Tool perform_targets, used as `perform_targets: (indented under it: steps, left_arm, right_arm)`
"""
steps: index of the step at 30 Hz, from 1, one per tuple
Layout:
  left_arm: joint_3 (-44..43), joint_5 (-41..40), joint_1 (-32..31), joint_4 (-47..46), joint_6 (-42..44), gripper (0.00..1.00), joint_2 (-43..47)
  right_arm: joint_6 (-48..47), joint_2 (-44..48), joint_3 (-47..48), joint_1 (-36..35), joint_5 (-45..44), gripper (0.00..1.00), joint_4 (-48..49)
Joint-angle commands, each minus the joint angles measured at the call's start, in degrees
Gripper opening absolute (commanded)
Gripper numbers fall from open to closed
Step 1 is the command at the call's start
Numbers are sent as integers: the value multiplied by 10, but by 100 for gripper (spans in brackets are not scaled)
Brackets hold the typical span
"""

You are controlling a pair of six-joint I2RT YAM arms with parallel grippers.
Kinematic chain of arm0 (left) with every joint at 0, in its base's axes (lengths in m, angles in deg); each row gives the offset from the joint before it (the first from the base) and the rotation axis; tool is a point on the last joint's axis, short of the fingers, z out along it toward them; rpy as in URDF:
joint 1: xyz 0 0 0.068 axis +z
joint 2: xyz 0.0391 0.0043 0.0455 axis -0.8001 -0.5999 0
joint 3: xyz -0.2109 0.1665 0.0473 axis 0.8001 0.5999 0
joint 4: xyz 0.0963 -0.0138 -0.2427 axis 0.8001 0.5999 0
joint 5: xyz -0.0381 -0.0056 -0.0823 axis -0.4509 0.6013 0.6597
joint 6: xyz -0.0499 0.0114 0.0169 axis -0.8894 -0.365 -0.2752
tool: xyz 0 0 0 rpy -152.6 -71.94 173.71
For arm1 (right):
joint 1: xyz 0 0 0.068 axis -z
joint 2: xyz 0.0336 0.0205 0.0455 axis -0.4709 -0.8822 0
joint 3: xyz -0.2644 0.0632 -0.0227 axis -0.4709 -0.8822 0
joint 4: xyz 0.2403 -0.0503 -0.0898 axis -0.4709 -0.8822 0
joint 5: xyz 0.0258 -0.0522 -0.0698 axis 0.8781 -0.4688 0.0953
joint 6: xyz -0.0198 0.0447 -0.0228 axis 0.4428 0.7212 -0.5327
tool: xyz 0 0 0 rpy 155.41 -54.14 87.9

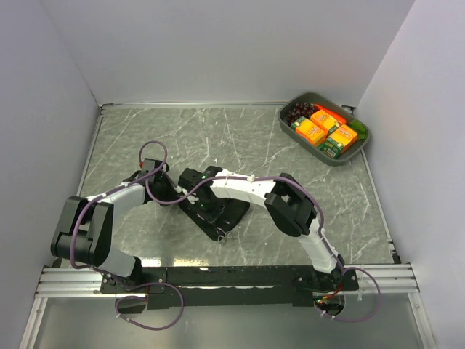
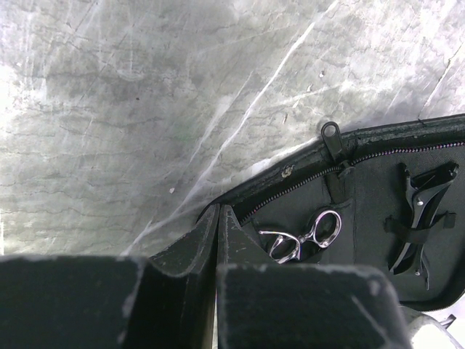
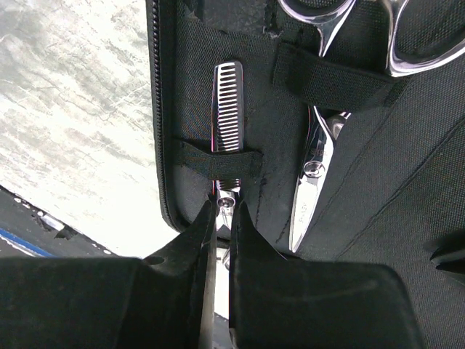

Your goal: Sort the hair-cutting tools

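Note:
An open black zip case [image 1: 231, 215] lies mid-table with both arms over it. In the right wrist view, my right gripper [image 3: 222, 206] is shut on the pivot of silver toothed scissors [image 3: 227, 102], which sit under an elastic strap in the case [image 3: 378, 182]. Second scissors [image 3: 311, 190] lie strapped beside them. In the left wrist view, my left gripper [image 2: 219, 212] is shut, its tips at the case's rim [image 2: 290, 171]. I cannot tell whether it pinches the rim. Silver ring handles [image 2: 309, 236] stick out of a pocket. Two black clips [image 2: 420, 214] sit under a strap.
A grey tray [image 1: 285, 125] with orange boxes and dark grapes stands at the back right. Grey walls close in the table on the left, back and right. The arms' mounting rail runs along the near edge.

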State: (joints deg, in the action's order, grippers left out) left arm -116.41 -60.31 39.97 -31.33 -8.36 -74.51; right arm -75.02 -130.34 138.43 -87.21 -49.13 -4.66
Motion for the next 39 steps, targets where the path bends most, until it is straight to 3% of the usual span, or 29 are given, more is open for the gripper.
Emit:
perform_targets:
  steps: [1,5,10,14,18,26,31,39]
  left_arm:
    - [22,9,-16,13,11,5,-16]
    - [21,7,-16,14,11,6,-14]
    - [19,4,-16,14,11,5,-16]
    - [17,1,-17,15,11,5,-16]
    - [15,-3,-17,14,11,5,-17]
    - [13,-13,-17,21,13,5,-14]
    - [12,-15,-17,21,13,5,-17]
    - [10,-18,-17,24,14,5,-20]
  right_arm:
    - [22,-22,16,-4,-22,15,212]
    - [22,-17,15,-2,-49,37,208]
    - [21,38,-8,-3,-71,48,203]
    - [27,93,-10,-3,-84,49,174]
    - [36,189,-76,-3,-103,52,170]
    - [20,282,-224,-4,-35,52,130]
    - [8,300,-262,-14,-6,51,128]
    - [35,255,-243,-26,4,49,126]
